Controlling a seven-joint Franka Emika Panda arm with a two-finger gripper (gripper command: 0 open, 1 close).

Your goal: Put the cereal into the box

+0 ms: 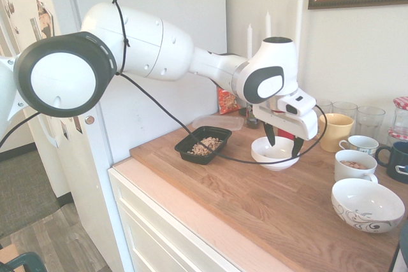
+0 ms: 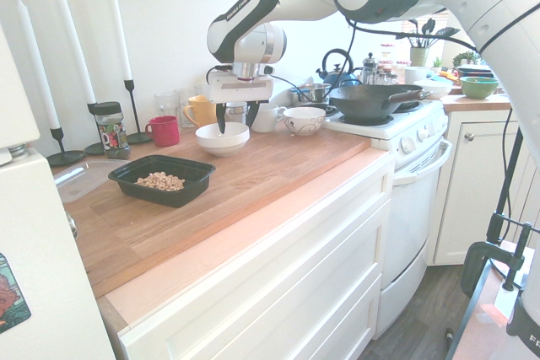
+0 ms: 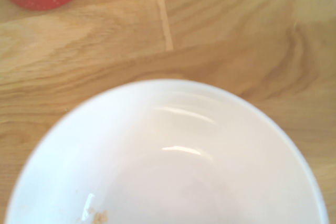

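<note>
The cereal (image 1: 205, 146) (image 2: 160, 180) is a small heap of tan puffs lying inside the box (image 1: 191, 155) (image 2: 157, 196), a shallow black tray on the wooden counter. Just right of the tray stands a white bowl (image 1: 274, 153) (image 2: 222, 137) (image 3: 173, 156) with only a few crumbs (image 3: 97, 216) left in it. My gripper (image 1: 283, 141) (image 2: 236, 117) hangs over the bowl's right rim. It points down, open, with its dark fingers apart on either side of the rim. Nothing is held, and the bowl rests on the counter.
Behind the tray lie a clear flat container (image 1: 218, 121) and an orange snack bag (image 1: 226, 101). A yellow mug (image 1: 336, 130), white mugs (image 1: 354, 167), a patterned bowl (image 1: 366, 203), a red mug (image 2: 163, 131) and candles stand around. A stove with a wok (image 2: 371, 100) adjoins the counter.
</note>
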